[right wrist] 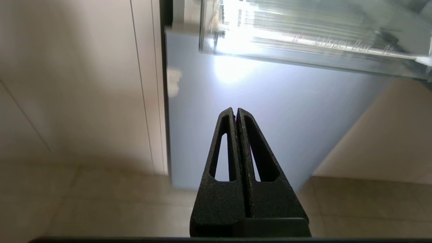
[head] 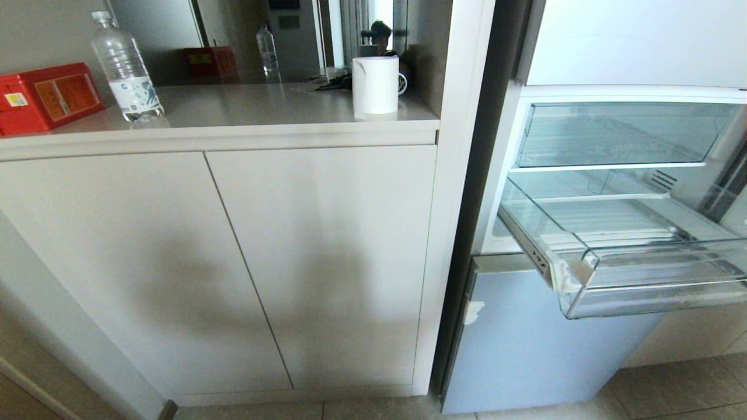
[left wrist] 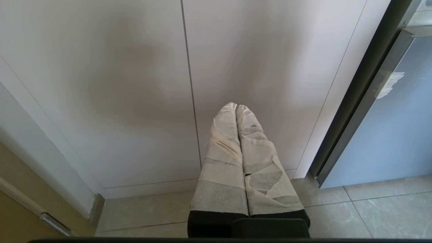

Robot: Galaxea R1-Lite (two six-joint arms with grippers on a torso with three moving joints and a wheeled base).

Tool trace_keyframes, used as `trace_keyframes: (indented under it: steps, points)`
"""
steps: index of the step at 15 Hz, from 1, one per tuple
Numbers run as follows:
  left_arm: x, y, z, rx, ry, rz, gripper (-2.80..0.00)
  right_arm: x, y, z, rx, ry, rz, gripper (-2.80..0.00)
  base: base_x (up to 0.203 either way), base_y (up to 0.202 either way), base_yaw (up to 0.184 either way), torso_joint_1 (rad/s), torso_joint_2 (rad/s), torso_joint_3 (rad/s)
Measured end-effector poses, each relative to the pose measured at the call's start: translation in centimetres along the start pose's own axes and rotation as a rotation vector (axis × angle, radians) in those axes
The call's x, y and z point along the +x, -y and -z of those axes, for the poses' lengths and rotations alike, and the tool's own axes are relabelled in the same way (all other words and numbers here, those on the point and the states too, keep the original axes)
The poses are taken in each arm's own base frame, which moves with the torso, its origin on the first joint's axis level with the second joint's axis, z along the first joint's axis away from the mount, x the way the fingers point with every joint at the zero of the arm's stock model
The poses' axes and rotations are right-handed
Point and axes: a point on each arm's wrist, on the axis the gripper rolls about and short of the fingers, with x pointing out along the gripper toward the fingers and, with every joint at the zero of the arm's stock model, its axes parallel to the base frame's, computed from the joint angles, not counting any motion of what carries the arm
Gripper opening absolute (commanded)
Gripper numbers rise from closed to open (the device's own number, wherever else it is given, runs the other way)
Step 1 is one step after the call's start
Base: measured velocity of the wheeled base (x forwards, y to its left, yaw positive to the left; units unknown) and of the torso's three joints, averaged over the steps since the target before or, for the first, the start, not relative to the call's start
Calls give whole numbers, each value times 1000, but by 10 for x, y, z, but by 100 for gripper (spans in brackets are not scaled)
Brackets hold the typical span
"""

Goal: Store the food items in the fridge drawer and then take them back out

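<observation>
The fridge drawer is clear plastic and stands pulled out of the open fridge at the right; I see nothing inside it. The right wrist view shows its front, at the top. The food items are out of view. My left gripper, its fingers wrapped in pale tape, is shut and empty, low in front of the cabinet doors. My right gripper, with black fingers, is shut on nothing and hangs before the fridge's lower door, below the drawer. Neither arm shows in the head view.
A counter above the cabinet doors carries a water bottle, a red box and a white paper roll. Another clear compartment sits above the drawer. The blue-grey lower fridge door is shut. The floor is tiled.
</observation>
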Motion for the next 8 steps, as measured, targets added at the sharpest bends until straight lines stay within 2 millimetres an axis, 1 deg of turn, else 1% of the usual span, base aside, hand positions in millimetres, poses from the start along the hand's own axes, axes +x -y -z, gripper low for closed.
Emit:
trace_keyframes:
  steps: [2, 3, 4, 8]
  points:
    - [0, 0, 0, 0, 0, -1, -280, -1, 0, 1, 61, 8, 23, -280, 0, 0, 0, 0, 0, 0]
    - [0, 0, 0, 0, 0, 0, -280, -1, 0, 2, 67, 11, 26, -280, 0, 0, 0, 0, 0, 0]
    - [0, 0, 0, 0, 0, 0, -280, -1, 0, 2, 67, 12, 26, -280, -8, 4, -62, 2, 2, 2]
    - [0, 0, 0, 0, 0, 0, -280, -1, 0, 2, 63, 11, 26, -280, 0, 6, -166, 1, 1, 0]
